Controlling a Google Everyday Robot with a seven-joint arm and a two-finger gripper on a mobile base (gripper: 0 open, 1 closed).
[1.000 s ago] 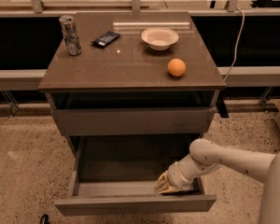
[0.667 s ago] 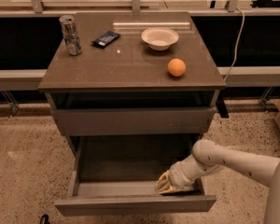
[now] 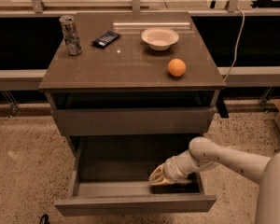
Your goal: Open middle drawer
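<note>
Middle drawer (image 3: 130,203) open, jaws inside; on top, one can (image 3: 71,34), one bowl (image 3: 160,37), one orange (image 3: 177,67)

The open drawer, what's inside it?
Only the robot's gripper, low inside the middle drawer near its front, on the picture's right. The grey floor that shows looks bare; the back is too dark to see.

Arm (image 3: 224,155): white, enters from near right, slopes down leftward
Gripper (image 3: 159,177): low, near, right of centre, pointing left
</note>
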